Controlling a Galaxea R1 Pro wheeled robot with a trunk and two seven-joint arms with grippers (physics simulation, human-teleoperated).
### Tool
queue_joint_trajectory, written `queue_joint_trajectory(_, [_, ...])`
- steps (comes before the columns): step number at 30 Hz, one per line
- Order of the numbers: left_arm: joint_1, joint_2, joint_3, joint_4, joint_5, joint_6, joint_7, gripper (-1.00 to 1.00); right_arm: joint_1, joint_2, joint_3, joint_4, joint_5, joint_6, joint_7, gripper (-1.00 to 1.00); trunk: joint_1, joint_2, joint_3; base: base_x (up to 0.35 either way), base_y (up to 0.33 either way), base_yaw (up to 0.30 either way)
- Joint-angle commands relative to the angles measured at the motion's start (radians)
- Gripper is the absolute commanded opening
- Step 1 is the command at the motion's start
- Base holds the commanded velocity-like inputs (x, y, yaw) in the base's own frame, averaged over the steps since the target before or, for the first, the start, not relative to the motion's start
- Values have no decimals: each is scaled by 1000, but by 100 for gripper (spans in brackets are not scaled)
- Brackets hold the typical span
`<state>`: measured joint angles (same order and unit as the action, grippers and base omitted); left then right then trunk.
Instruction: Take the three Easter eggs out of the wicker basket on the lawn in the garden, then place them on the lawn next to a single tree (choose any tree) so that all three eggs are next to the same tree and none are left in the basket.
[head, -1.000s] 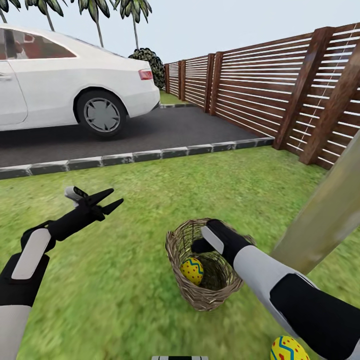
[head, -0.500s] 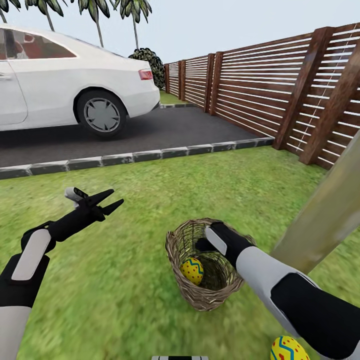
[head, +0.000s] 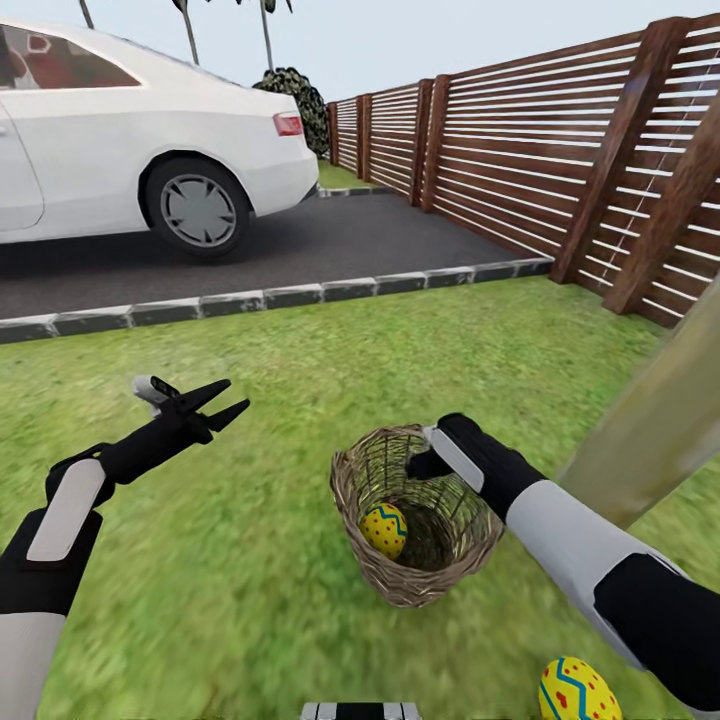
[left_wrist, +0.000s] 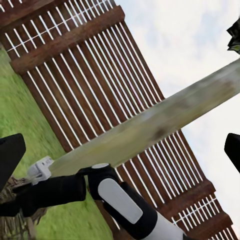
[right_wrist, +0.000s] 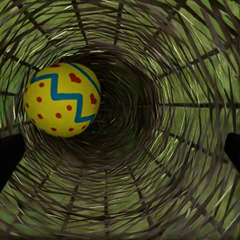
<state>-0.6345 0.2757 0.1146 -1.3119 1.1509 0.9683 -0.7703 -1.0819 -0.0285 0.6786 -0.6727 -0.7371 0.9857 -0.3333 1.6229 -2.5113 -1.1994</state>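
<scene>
- The lawn (head: 300, 400), green and patchy, is spreading across the lower part of the head view, ending at a stone kerb (head: 260, 298) beside the dark asphalt driveway (head: 330, 245).
- A glossy white car (head: 120, 140) is sitting on the driveway at 11 o'clock, and a slatted brown wooden fence (head: 540, 150) is running along from 12 to 2 o'clock.
- The tree (head: 660, 410), a smooth pale grey-green trunk with mottled patches, is slanting up at 3 o'clock, just beside the basket.
- The wicker basket (head: 350, 500), round and woven of open brown twigs, is resting on the grass at the centre, slightly toward 5 o'clock.
- The right gripper (head: 425, 462) is reaching over the basket's rim at its 1 o'clock side; in the right wrist view its dark fingertips (right_wrist: 10, 155) are sitting wide apart at the picture's edges, holding nothing.
- The left gripper (head: 220, 400) is hovering above the grass at 9 o'clock, well apart from the basket, its pointed black jaws spread and empty.
- One Easter egg (head: 384, 530), smooth yellow with red dots and a blue zigzag, is lying inside the basket against its 9 o'clock wall.
- A second egg (head: 577, 692) is lying on the grass at 5 o'clock, near the trunk's foot.
</scene>
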Motion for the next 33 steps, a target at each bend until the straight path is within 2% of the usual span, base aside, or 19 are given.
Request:
queue_joint_trajectory(1, [-1,0,1,1,0,4,-3,100,-1,-2,8,-3,-11,3,-8,100,0,-1,-5,0,0,0])
queue_joint_trajectory(2, [-1,-1,1,1,0,4,-3,100,-1,-2,13,-5,-11,5,-4,100,1,-1,-9,0,0,0])
queue_joint_trajectory(3, [-1,-1,0,1,-1,4,-3,100,0,-3,41,-6,-11,7,23,100,1,-1,-13,0,0,0])
queue_joint_trajectory(5, [-1,-1,0,2,-3,4,-2,100,0,-6,137,-5,-11,8,119,100,2,-2,-20,0,0,0])
queue_joint_trajectory(6, [-1,-1,0,2,-3,4,-1,100,0,-6,162,-4,-9,8,150,100,2,-2,-24,0,0,0])
queue_joint_trajectory(9, [-1,-1,0,2,-3,4,-2,100,0,-7,202,-2,-5,8,209,100,4,-3,-36,0,0,0])
queue_joint_trajectory(12, [-1,-1,0,2,-3,4,-2,100,0,-8,211,-5,-2,7,221,100,5,-3,-47,0,0,0])
queue_joint_trajectory(14, [-1,-1,0,2,-3,4,-3,100,0,-9,234,-6,7,7,224,100,6,-4,-55,0,0,0])
queue_joint_trajectory(17, [-1,-1,0,2,-3,4,-3,100,0,-30,292,-19,21,3,226,100,7,-4,-67,0,0,0])
queue_joint_trajectory(20, [-1,-1,0,2,-3,4,-3,100,0,-52,309,-40,34,1,226,100,9,-5,-78,0,0,0])
queue_joint_trajectory(23, [-1,-1,0,2,-3,4,-3,100,0,-66,314,-61,76,0,226,100,10,-6,-90,0,0,0])
queue_joint_trajectory(25, [5,-3,1,6,-9,-2,-5,100,-1,-62,310,-69,93,-6,232,100,11,-6,-94,0,0,0])
queue_joint_trajectory(29, [28,-1,3,6,-8,-9,0,100,-3,-65,301,-65,76,-29,225,100,11,-6,-94,0,0,0])
queue_joint_trajectory(33, [48,-4,4,2,-8,-10,0,100,-3,-65,301,-60,76,-51,218,100,11,-6,-94,0,0,0])
